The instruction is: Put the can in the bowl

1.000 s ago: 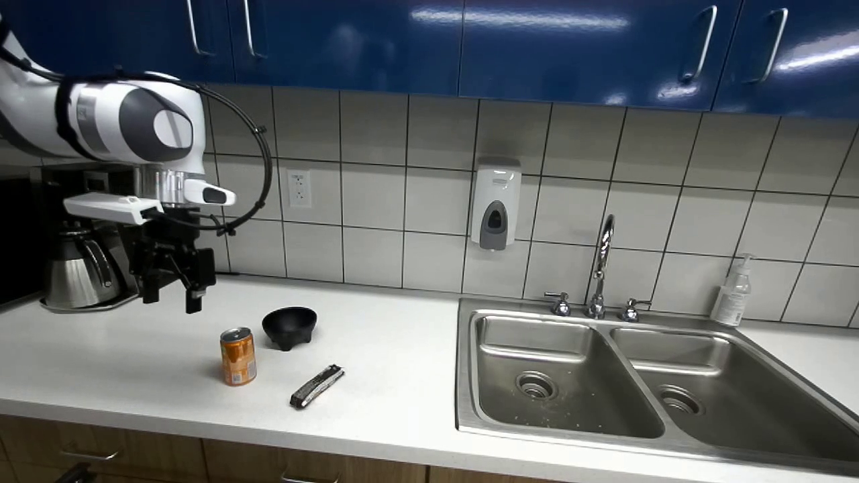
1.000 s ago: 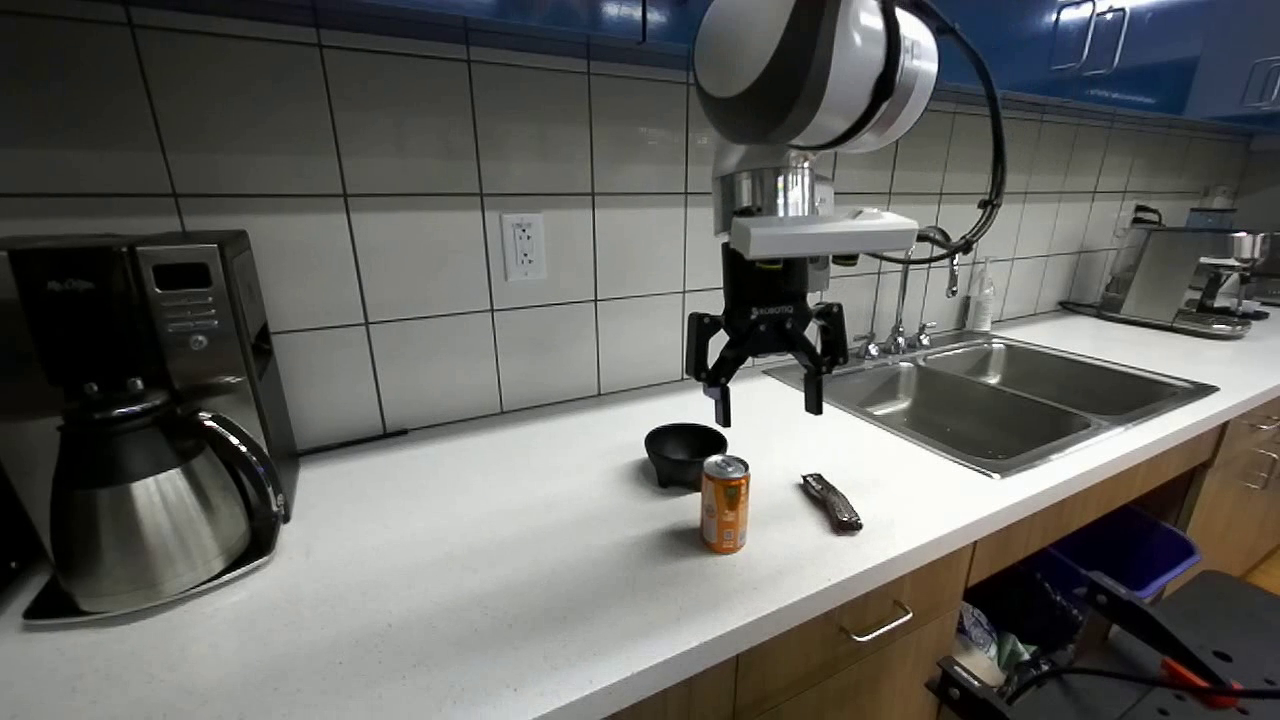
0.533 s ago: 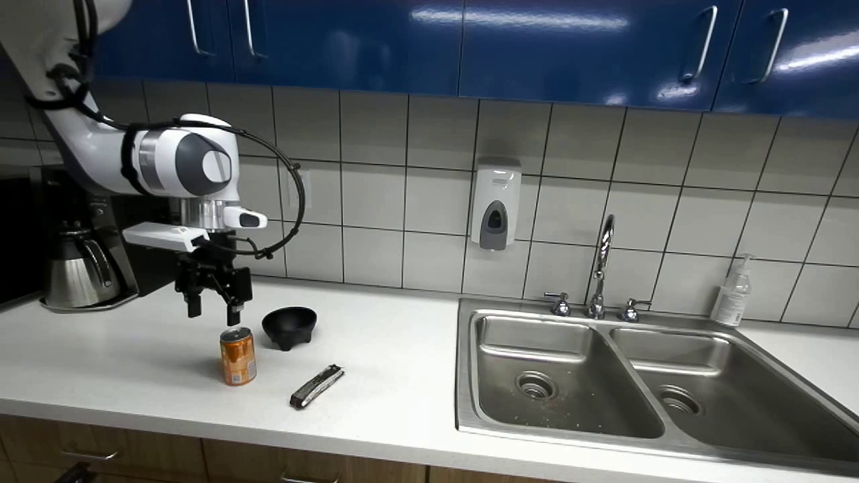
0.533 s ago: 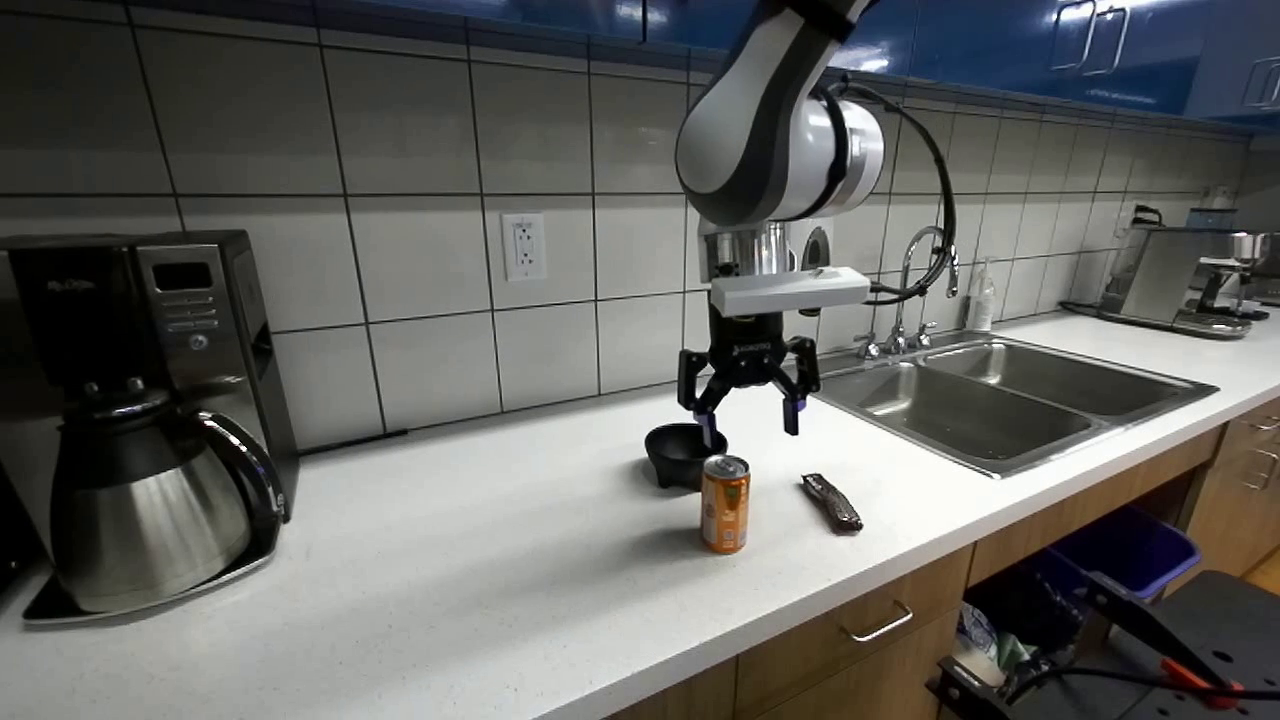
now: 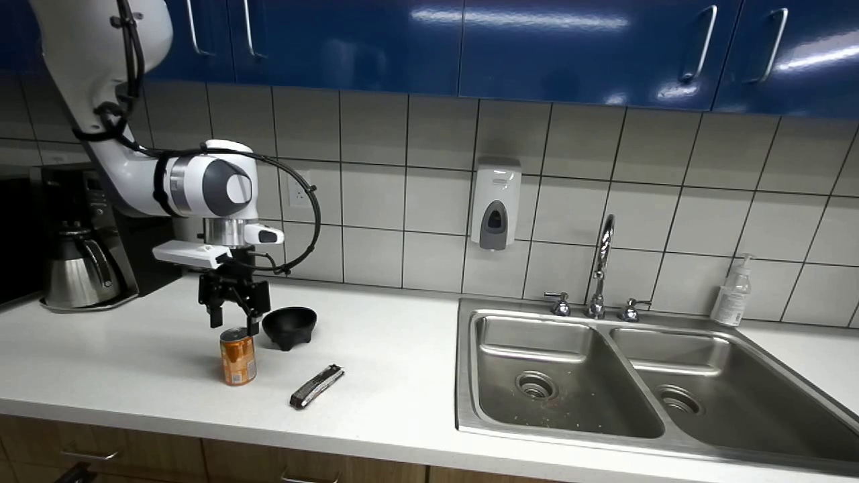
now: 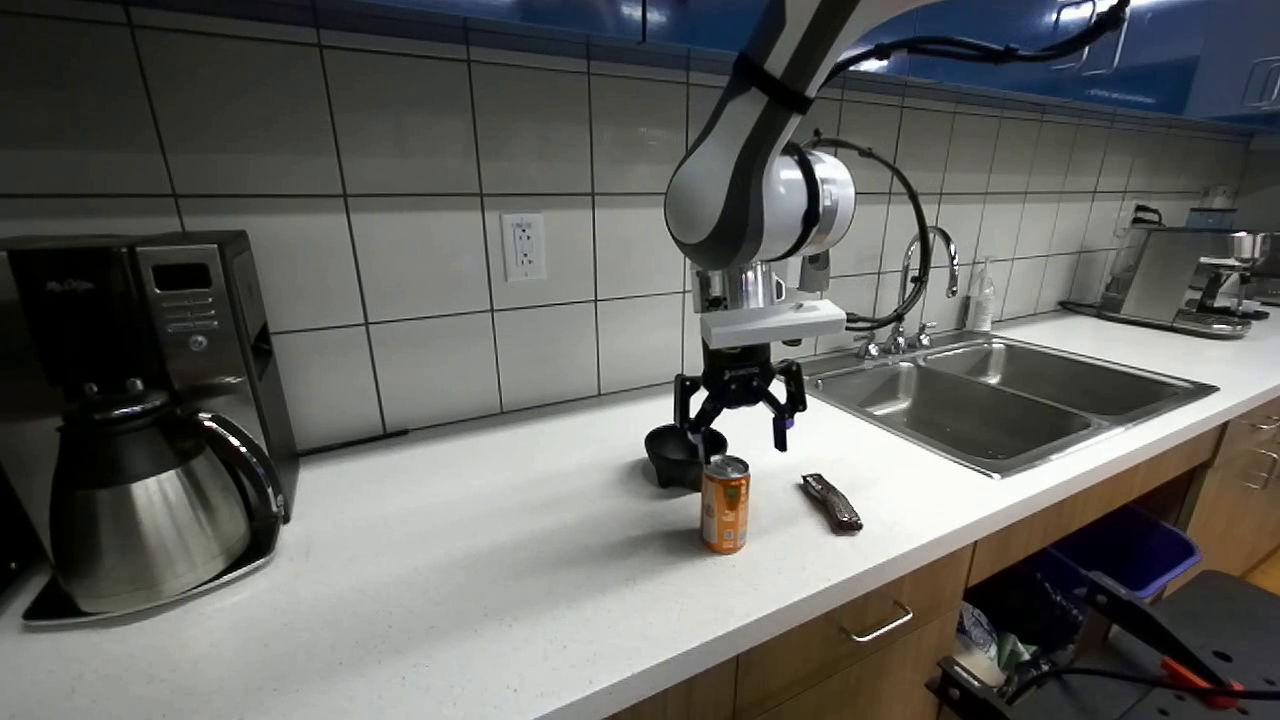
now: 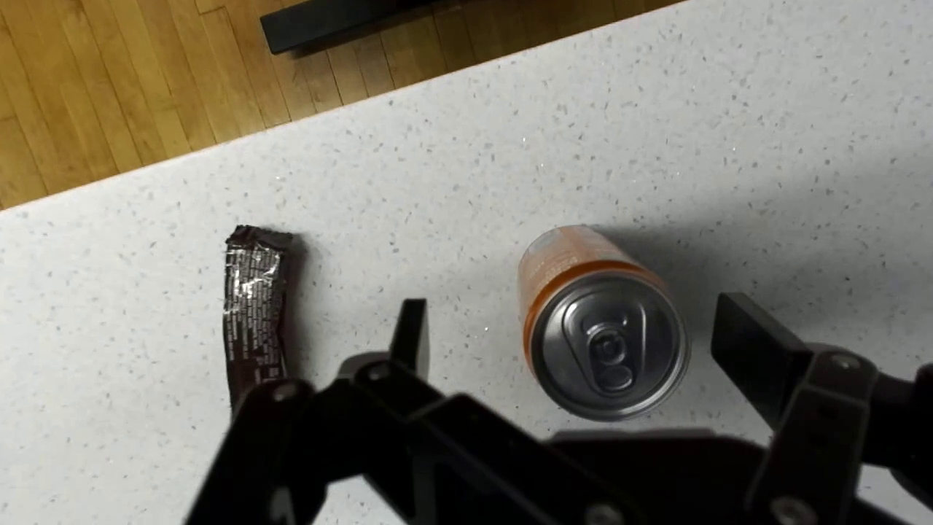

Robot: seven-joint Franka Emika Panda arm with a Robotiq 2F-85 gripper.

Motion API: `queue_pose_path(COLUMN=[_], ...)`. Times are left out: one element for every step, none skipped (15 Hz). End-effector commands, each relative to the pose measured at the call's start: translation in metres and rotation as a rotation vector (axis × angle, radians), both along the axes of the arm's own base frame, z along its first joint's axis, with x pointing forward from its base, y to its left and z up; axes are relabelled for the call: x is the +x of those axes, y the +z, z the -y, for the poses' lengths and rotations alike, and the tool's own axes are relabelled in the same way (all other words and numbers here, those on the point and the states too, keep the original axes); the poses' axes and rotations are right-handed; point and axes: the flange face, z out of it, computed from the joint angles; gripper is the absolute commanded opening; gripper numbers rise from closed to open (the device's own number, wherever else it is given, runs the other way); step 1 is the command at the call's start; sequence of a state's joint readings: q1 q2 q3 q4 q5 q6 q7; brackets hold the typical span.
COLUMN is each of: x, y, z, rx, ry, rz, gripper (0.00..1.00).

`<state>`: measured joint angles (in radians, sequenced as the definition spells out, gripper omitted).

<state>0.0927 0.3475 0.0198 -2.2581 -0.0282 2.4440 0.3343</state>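
Note:
The can (image 5: 238, 360) stands upright on the counter, orange with a silvery top; it also shows in an exterior view (image 6: 725, 512) and in the wrist view (image 7: 609, 343). The small black bowl (image 5: 290, 327) stands close to the can; it also shows in an exterior view (image 6: 668, 458), partly behind a finger and the can. It is out of the wrist view. My gripper (image 5: 234, 325) is open and empty, pointing down just above the can's top. In the wrist view, the can's top lies between the fingertips (image 7: 574, 328), nearer the right one, with gaps on both sides.
A dark wrapped bar (image 5: 317, 387) lies near the can and shows left of the fingers in the wrist view (image 7: 255, 313). A steel sink (image 5: 465, 376) is set in the counter. A coffee maker (image 6: 205, 300) stands near the tiled wall. The counter's front edge (image 7: 328, 113) is near the can.
The arm has come down and, in an exterior view, to the right, bringing the open gripper from beside and above to just over the can. The can, bowl and bar have not moved.

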Motion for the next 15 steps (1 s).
queue_pose_path(x=[0.011,0.012,0.013,0.014,0.014,0.015,0.015,0.015,0.016,0.017,0.018,0.02,0.021,0.022,0.022], y=[-0.002,-0.003,-0.004,-0.006,-0.008,-0.009,-0.011,-0.013,-0.015,-0.017,-0.019,-0.02,-0.022,-0.024,-0.027], z=[-0.012,-0.014,-0.016,-0.018,-0.019,-0.02,-0.02,-0.02,-0.02,-0.019,-0.019,-0.018,-0.019,-0.019,-0.02], rx=[-0.011,-0.014,-0.015,-0.018,-0.021,-0.023,-0.024,-0.027,-0.029,-0.031,-0.033,-0.034,-0.034,-0.034,-0.035], ry=[-0.004,-0.001,0.001,0.002,0.003,0.004,0.005,0.005,0.005,0.005,0.006,0.007,0.006,0.007,0.008], rz=[0.021,0.024,0.026,0.026,0.027,0.027,0.026,0.028,0.029,0.03,0.032,0.034,0.036,0.036,0.037], gripper=[1.0,1.0,1.0,1.0,1.0,1.0,1.0,1.0,1.0,1.0,1.0,1.0,1.0,1.0,1.0])
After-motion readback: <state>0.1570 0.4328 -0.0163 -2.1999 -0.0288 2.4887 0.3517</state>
